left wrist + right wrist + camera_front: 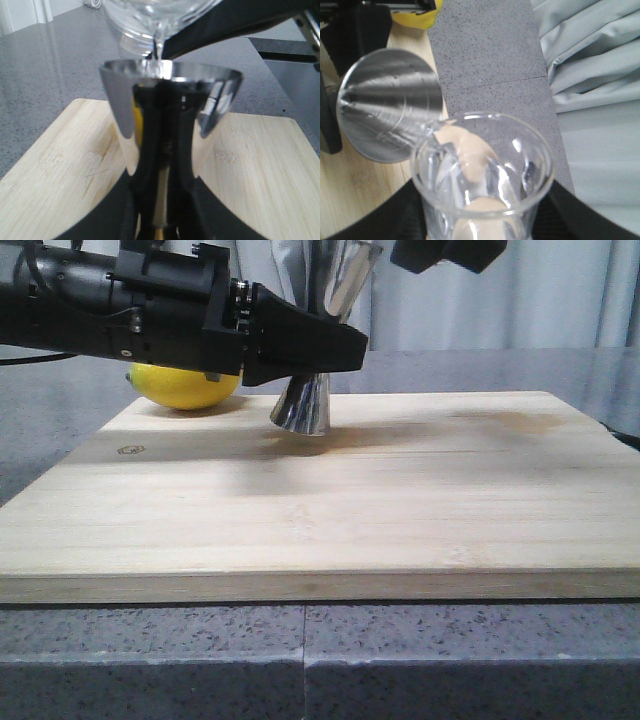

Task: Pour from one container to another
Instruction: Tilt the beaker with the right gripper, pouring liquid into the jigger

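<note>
So right now I'm watching the left claw (335,348) gripping the steel jigger (303,405) around its narrow waist, fingers clamped on it, and the jigger is tilted a little with its bottom cone just above the bamboo cutting board (330,510). The right claw is mostly out of the front view, only a dark bit of it is poking in above the left one. In the right wrist view it's wrapping around the glass beaker (482,175), so I'm reading it as clenched on the beaker, though the fingertips themselves are hidden behind the glass. The beaker is hanging tipped just above the jigger's open top cone (390,112), lip pointing toward it, and in the left wrist view a thin clear stream (158,54) is running from the beaker (150,22) down into the jigger's mouth (172,75). A yellow lemon (183,386) is sitting on the board just behind the left claw, beside the jigger and not touching it as far as I can tell. The board is lying on a grey speckled counter (300,660).
</note>
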Controlling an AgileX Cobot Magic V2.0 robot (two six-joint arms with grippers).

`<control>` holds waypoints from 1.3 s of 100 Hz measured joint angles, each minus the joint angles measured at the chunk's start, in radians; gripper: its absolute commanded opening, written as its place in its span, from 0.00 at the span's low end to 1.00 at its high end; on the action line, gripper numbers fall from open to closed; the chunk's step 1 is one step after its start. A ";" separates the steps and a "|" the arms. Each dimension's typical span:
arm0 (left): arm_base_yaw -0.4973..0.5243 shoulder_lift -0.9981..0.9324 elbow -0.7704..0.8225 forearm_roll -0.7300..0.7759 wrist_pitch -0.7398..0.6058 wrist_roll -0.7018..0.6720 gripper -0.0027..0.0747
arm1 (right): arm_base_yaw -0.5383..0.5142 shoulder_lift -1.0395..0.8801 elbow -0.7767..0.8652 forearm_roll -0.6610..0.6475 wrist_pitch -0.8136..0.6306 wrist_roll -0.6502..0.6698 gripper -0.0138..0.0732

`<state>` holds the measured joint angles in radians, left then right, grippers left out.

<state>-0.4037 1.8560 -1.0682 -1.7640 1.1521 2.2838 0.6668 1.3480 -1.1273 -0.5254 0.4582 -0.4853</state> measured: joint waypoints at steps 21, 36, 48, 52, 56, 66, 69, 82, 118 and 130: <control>0.000 0.000 0.000 0.000 0.000 0.000 0.01 | 0.000 0.004 0.000 -0.025 -0.004 -0.002 0.47; 0.000 0.000 0.000 0.000 0.000 0.000 0.01 | 0.000 0.004 0.000 -0.045 -0.007 -0.002 0.47; 0.000 0.000 0.000 0.000 0.000 0.000 0.01 | 0.000 0.004 0.000 -0.059 -0.009 -0.002 0.47; 0.000 0.000 0.000 0.000 0.000 0.000 0.01 | 0.000 0.004 0.000 -0.062 -0.009 -0.002 0.47; 0.000 0.000 0.000 0.000 0.000 0.000 0.01 | 0.000 0.004 0.000 -0.062 -0.011 -0.002 0.47; 0.000 0.000 0.000 0.000 0.000 0.000 0.01 | 0.000 0.004 0.000 -0.064 -0.014 -0.002 0.47; 0.000 0.000 0.000 0.000 0.000 0.000 0.01 | 0.000 0.004 0.000 -0.064 -0.016 -0.002 0.47; 0.000 0.000 0.000 0.000 0.000 0.000 0.01 | 0.000 0.006 0.000 -0.064 -0.023 -0.010 0.47; 0.000 0.000 0.000 0.000 0.000 0.000 0.01 | 0.020 0.016 0.000 -0.083 -0.030 -0.027 0.47; 0.000 0.000 0.000 0.000 0.000 0.000 0.01 | 0.020 0.016 0.000 -0.098 -0.030 -0.027 0.47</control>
<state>-0.4037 1.8560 -1.0682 -1.7640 1.1521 2.2838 0.6868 1.3637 -1.1273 -0.6235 0.4286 -0.5124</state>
